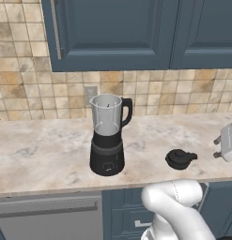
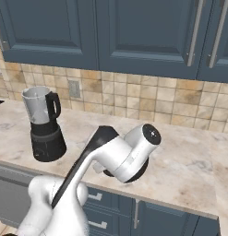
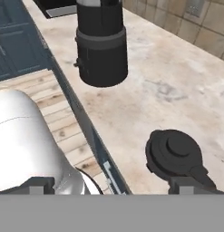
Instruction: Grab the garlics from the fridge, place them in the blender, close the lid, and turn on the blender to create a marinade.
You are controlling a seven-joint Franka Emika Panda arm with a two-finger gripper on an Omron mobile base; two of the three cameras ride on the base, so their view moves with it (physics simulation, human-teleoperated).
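The blender (image 1: pixel 108 140) stands on the marble counter (image 1: pixel 42 150), a black base with a front dial under a clear jar whose mouth is uncovered; it also shows as the blender (image 2: pixel 44 126) and, base only, the blender (image 3: pixel 102 50). The black domed lid (image 1: pixel 180 158) lies on the counter to its right. In the hand view the lid (image 3: pixel 177 152) sits just ahead of my right fingertip (image 3: pixel 190 183). My gripper (image 3: pixel 115 185) is open wide and empty, over the counter's front edge. The garlics and the fridge are out of view.
My silver boxy gripper shows at the left base view's right edge. Blue wall cabinets (image 1: pixel 112 33) hang above the tiled backsplash with its socket (image 1: pixel 90 93). Below the counter edge (image 3: pixel 81 113) are blue drawers and a grey dishwasher front (image 1: pixel 47 218).
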